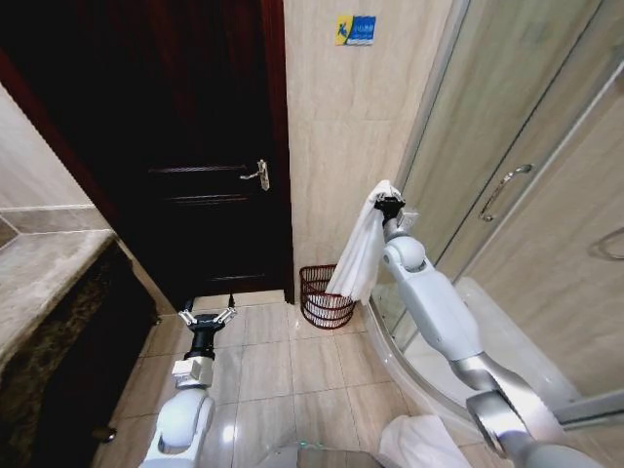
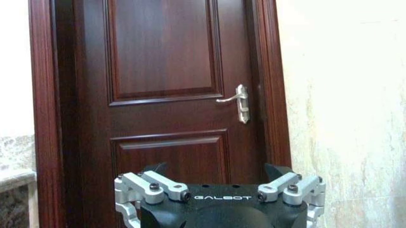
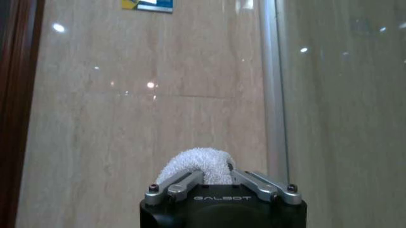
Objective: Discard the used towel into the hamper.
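A white towel (image 1: 363, 252) hangs in a long fold from my right gripper (image 1: 388, 203), which is shut on its top end, raised in front of the tiled wall. In the right wrist view a bunched end of the towel (image 3: 198, 164) bulges up between the closed fingers. The hamper (image 1: 323, 296), a small round reddish-brown openwork basket, stands on the floor against the wall, just below and slightly left of the towel's hanging end. My left gripper (image 1: 206, 317) is held low over the floor tiles, open, facing the dark door.
A dark wooden door (image 1: 195, 146) with a lever handle (image 1: 258, 175) is left of the hamper. A glass shower enclosure (image 1: 507, 175) with a curved raised base fills the right side. A stone counter (image 1: 39, 273) runs along the left. Another white cloth (image 1: 419, 441) lies at the bottom.
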